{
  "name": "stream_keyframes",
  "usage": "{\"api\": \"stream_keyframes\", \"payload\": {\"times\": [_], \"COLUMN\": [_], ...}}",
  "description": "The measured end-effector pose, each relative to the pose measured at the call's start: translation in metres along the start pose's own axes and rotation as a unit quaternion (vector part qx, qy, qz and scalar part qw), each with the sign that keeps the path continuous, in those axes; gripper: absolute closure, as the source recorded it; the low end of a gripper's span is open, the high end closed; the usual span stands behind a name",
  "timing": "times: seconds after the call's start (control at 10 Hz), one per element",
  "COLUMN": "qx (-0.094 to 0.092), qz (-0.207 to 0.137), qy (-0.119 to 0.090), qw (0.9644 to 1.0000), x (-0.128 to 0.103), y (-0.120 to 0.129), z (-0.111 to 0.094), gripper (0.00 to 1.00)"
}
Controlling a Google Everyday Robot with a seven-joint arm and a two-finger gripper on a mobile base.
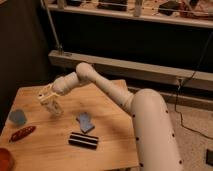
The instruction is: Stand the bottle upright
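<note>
The bottle (55, 108) is small and clear. It stands nearly upright, with its base at or just above the wooden table (112, 145), left of the middle. My gripper (51, 102) reaches down from the upper right and is shut on the bottle's upper part. The white arm runs from the lower right across the table's far side to it. The bottle's cap is hidden by the gripper.
A blue block (85, 121) lies right of the bottle, with a black striped bar (83, 141) in front of it. A blue-grey object (18, 117), a reddish oblong object (22, 133) and a red object at the corner (4, 157) sit at the left. A dark railing wall stands behind.
</note>
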Motion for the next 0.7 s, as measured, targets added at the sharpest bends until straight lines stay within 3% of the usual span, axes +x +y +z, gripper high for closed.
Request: {"api": "stream_keyframes", "payload": {"times": [0.3,0.6,0.7], "qx": [0.009,0.013,0.013], "qz": [0.016,0.026,0.028], "qy": [-0.04,-0.062,-0.066], "qw": [0.999,0.9977,0.9973], "x": [0.0004,0.0059,0.0079], "y": [-0.0024,-0.0024,-0.0019], "z": [-0.0049,-0.0076,-0.0079], "gripper": [0.92,0.91,0.82]}}
